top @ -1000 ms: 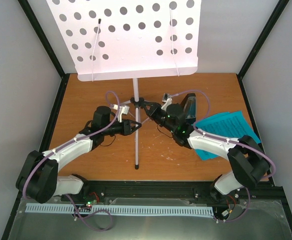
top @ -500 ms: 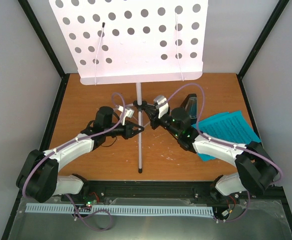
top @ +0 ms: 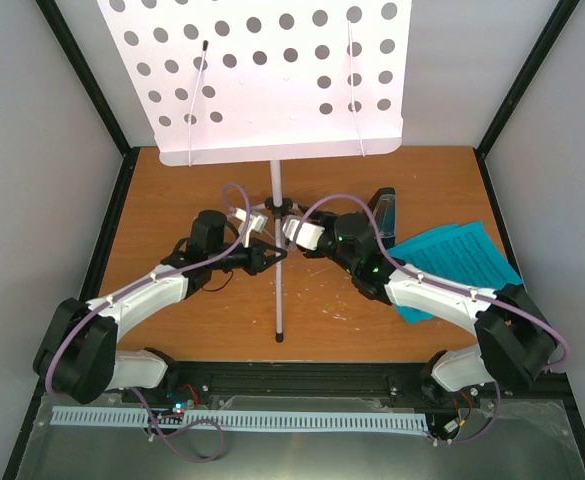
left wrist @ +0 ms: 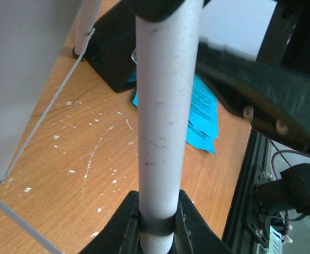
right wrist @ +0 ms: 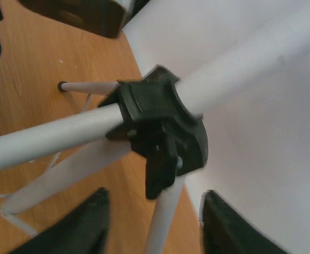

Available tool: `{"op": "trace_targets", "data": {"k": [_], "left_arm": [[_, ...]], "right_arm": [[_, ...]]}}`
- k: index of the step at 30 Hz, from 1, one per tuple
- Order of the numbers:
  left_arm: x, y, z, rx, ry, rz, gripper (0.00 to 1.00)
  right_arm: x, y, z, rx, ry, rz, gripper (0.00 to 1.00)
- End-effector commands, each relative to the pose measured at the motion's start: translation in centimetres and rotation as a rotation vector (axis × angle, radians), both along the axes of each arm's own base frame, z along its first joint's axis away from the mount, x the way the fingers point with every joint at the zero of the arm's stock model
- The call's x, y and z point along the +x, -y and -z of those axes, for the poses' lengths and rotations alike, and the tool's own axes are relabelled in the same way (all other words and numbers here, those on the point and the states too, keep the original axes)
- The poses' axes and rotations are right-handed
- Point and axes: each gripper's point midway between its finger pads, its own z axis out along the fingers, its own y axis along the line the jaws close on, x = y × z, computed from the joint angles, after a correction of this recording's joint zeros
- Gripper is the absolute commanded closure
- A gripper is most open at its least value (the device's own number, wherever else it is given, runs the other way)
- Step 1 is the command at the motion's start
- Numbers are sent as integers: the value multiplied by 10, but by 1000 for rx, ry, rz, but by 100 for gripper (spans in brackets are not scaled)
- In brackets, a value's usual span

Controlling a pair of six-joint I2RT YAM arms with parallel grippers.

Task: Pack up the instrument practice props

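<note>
The white music stand has its hole-punched desk (top: 262, 80) high at the back and its black tripod hub (top: 275, 208) between my arms. My left gripper (top: 268, 256) is shut on the stand's front leg (top: 278, 300); in the left wrist view the white tube (left wrist: 165, 116) is clamped between my fingertips (left wrist: 157, 225). My right gripper (top: 292, 230) is open just right of the hub. In the right wrist view the hub (right wrist: 162, 124) is ahead of the gripper (right wrist: 155, 227) and a thin leg runs between the fingers. The black metronome (top: 382, 212) and cyan pages (top: 457, 260) lie at the right.
The wooden table (top: 172, 200) is walled by grey panels with black corner posts (top: 87, 90). A black rail (top: 302, 380) runs along the near edge. The metronome base (left wrist: 115, 53) and cyan pages (left wrist: 202, 114) show behind the tube in the left wrist view.
My right gripper has turned its wrist and opened at the hub. The stand's desk has shifted slightly right and its front leg foot has moved a little nearer. My left gripper has closed on the leg.
</note>
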Motion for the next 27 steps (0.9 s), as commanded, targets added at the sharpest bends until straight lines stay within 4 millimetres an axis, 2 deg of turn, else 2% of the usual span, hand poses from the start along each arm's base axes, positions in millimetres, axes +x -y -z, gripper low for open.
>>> {"op": "trace_targets", "data": {"k": [1, 3, 5, 7, 9, 13, 16, 19, 21, 24, 27], "left_arm": [[16, -11, 3, 17, -88, -110, 90], [17, -12, 2, 17, -85, -117, 71], [17, -13, 1, 17, -84, -128, 56], [15, -15, -2, 9, -75, -133, 43], [13, -16, -4, 3, -63, -134, 35], [12, -16, -4, 5, -62, -129, 28], [12, -18, -10, -7, -52, -144, 23], [12, -19, -15, -15, -33, -155, 21], [12, -20, -18, -15, -25, -156, 21], [10, -21, -18, -11, -27, -156, 20], [8, -22, -19, -13, -33, -157, 20]], "right_arm": [[-10, 8, -26, 130, -41, 9, 39], [-21, 15, -38, 252, -103, 5, 32], [-33, 25, -50, 393, -178, 9, 25], [-45, 33, -58, 537, -277, 11, 19], [-51, 43, -62, 697, -397, 36, 12], [-47, 59, -69, 1042, -648, 141, 0], [-41, 56, -77, 1255, -827, 128, 0], [-26, 53, -75, 1488, -1041, 130, 0], [-18, 49, -71, 1633, -1197, 117, 1], [-9, 43, -51, 1830, -1425, 146, 0], [-5, 33, -54, 1940, -1565, 58, 1]]}}
